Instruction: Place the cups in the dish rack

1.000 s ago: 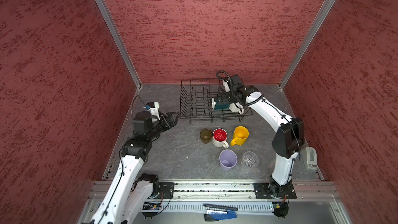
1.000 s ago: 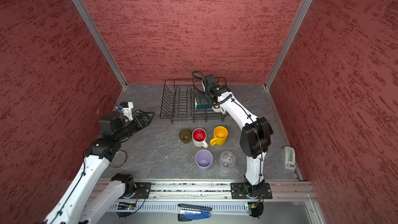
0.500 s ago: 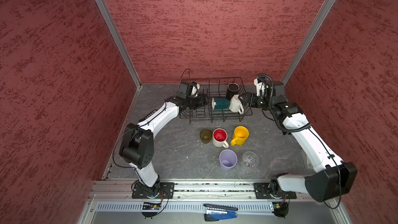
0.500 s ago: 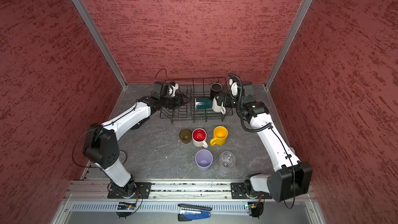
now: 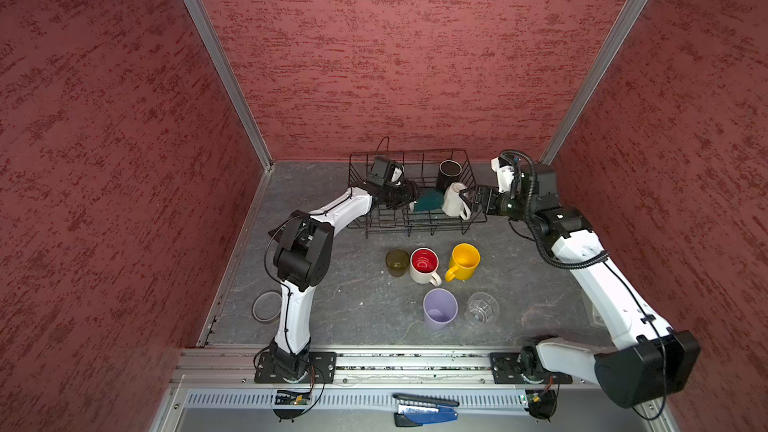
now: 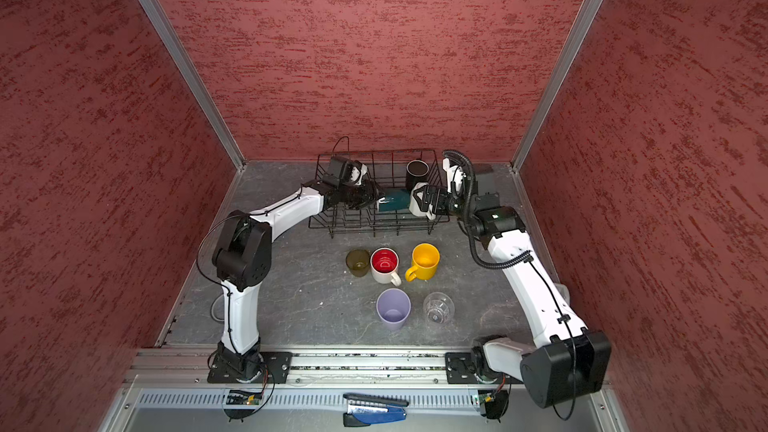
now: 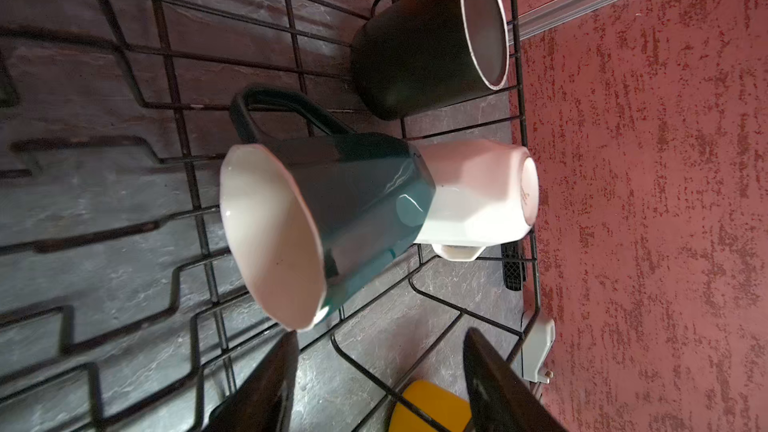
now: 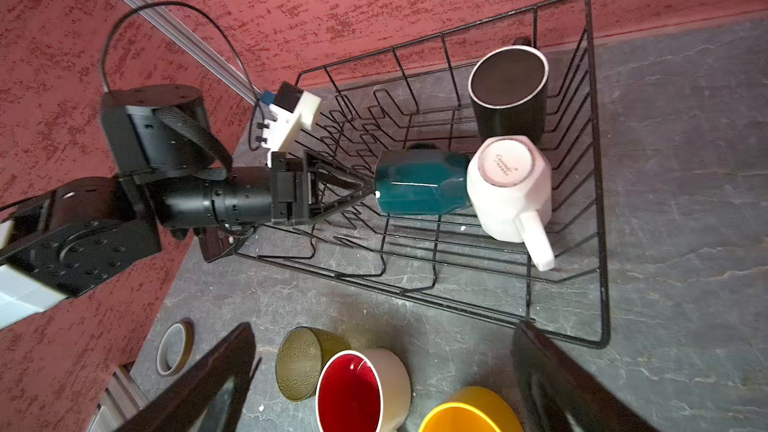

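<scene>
The black wire dish rack holds an upright black mug, a teal mug lying on its side, and an upturned white mug. My left gripper is inside the rack, open and empty, right at the teal mug's mouth. My right gripper hangs wide open just outside the rack's right end, beside the white mug. On the table stand an olive tumbler, a red-lined mug, a yellow mug, a lavender tumbler and a clear glass.
A tape roll lies by the left wall near the left arm's base. A blue and black tool rests on the front rail. Red walls close in the table on three sides, and the rack stands against the back one.
The left arm has swung from the table's left side into the rack, up to the teal mug. The right gripper has backed out of the rack to its right end.
</scene>
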`<state>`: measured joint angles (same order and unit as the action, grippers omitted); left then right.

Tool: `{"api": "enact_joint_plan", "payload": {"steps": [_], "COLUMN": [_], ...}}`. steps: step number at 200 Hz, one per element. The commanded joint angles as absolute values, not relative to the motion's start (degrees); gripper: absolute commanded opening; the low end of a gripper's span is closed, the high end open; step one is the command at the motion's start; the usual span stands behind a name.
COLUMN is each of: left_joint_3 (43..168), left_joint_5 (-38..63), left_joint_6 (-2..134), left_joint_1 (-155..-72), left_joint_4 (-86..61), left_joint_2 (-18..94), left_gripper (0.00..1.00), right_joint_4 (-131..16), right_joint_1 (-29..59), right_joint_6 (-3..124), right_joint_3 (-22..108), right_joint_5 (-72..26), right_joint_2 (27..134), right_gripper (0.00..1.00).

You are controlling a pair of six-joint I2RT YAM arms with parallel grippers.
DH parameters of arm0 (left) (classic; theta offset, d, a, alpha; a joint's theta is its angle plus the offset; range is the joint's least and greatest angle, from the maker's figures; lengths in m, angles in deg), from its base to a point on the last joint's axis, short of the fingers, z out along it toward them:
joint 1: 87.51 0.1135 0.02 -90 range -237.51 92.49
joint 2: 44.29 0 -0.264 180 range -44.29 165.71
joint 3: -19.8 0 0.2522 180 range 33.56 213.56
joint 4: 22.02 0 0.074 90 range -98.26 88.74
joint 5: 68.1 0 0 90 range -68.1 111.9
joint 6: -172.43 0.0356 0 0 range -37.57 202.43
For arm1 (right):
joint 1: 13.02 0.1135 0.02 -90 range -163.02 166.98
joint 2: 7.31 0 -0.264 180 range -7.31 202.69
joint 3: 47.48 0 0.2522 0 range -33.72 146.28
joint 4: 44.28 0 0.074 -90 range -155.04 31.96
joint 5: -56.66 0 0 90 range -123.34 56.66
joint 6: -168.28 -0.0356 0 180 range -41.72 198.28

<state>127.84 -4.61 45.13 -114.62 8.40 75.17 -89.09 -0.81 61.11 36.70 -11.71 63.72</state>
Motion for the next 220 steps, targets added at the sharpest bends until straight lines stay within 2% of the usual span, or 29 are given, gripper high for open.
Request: {"api": "enact_joint_plan", "payload": {"steps": [1,106,163,191,220], "left_joint_3": [129.9,129.1,123.5,121.0,119.3], "left_joint_5": [-4.1,-9.8,-13.5,-16.0,-18.0], "left_joint_6": [43.6,34.7,29.1,25.8,22.2], "left_joint_1": [-115.0,-115.1,-113.3,-112.4,-111.8], "left_joint_4": [7.5,-8.8,-18.1,-22.9,-28.1], "left_joint_2": [77.6,84.4,83.3,82.5,81.7], "left_gripper": [0.63,0.55,0.34,0.19,0.09], "right_joint_4": [-87.1,-85.2,-83.5,-82.3,-81.4], "right_joint_1": [-1.1,-1.1,-1.1,-1.1,-1.1], "right_joint_6": [60.5,59.7,59.0,58.1,57.4], "right_joint_3": [35.8,31.9,30.6,30.1,30.1], "right_joint_5": [-9.9,-7.4,-6.4,-5.1,-4.3], "right_joint_2": [62.3,61.1,61.2,61.4,61.5], "right_gripper": [0.97,0.97,0.97,0.97,0.97]}}
